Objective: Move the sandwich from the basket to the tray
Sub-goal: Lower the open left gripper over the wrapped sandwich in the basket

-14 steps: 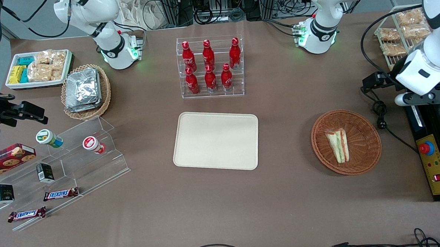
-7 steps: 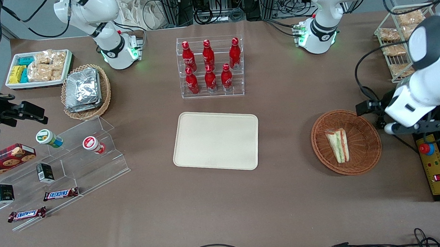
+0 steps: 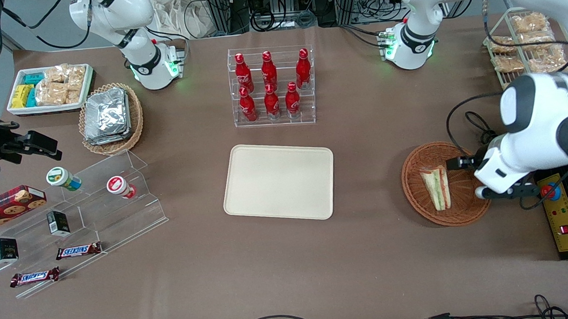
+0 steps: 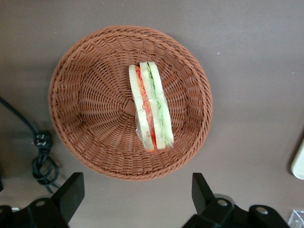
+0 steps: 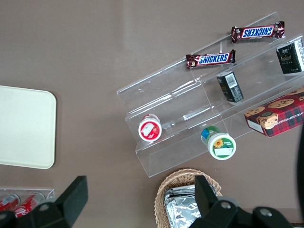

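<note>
Brown surface (image 3: 374, 251) is being occupied by goods on all sides. The cream tray (image 3: 279, 181) is being seen flat at centre, nothing resting on it. At its 12 o'clock, farther from the front camera, a clear rack of red bottles (image 3: 271, 85) is being kept upright. At the tray's 3 o'clock, toward the working arm's end, the round reddish-brown basket (image 3: 422, 204) is being seen, well apart from the tray.

The sandwich (image 3: 436, 187) is being held inside the basket, lying on its side in clear wrap, its stripes of white bread, green and orange-pink filling being shown in the wrist view (image 4: 151, 107). One narrow end is being pointed toward one side of the basket, the other toward the opposite side (image 4: 90, 61).

The hand (image 3: 474, 177) is being carried above the basket's rim, at about 3 o'clock from the sandwich, not touching it. In the wrist view the hand (image 4: 137, 202) is being shown with its two dark fingers (image 4: 71, 192) spread wide apart, nothing between them, the basket lying below.

A black cable (image 4: 42, 159) is being seen coiled on the surface just beside the basket.
</note>
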Robot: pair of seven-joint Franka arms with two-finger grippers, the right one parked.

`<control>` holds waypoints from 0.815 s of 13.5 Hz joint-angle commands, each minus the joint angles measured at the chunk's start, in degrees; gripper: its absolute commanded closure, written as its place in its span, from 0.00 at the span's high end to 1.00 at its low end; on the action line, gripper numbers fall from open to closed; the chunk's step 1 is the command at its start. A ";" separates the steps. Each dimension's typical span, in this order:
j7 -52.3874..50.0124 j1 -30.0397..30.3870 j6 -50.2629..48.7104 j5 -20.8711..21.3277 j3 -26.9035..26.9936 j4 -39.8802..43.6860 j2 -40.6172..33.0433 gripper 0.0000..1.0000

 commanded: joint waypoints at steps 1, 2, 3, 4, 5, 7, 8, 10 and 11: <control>-3.59 0.26 2.72 1.15 -0.27 0.68 4.55 1.00; -4.64 -0.09 3.60 1.15 -0.27 0.68 5.69 1.00; -5.53 -0.27 4.56 1.15 -0.27 0.85 7.18 1.00; -5.80 -0.27 6.14 1.15 -0.35 0.77 8.24 1.00; -5.89 -0.27 7.37 1.15 -0.27 0.68 9.47 1.00; -6.41 -0.27 9.66 1.15 -0.27 0.76 11.49 1.00; -6.50 -0.18 10.54 1.15 -0.27 0.68 12.29 1.00; -6.59 0.08 11.78 1.06 -0.27 0.41 13.35 1.00; -7.20 0.08 12.04 1.15 -0.27 0.33 14.05 1.00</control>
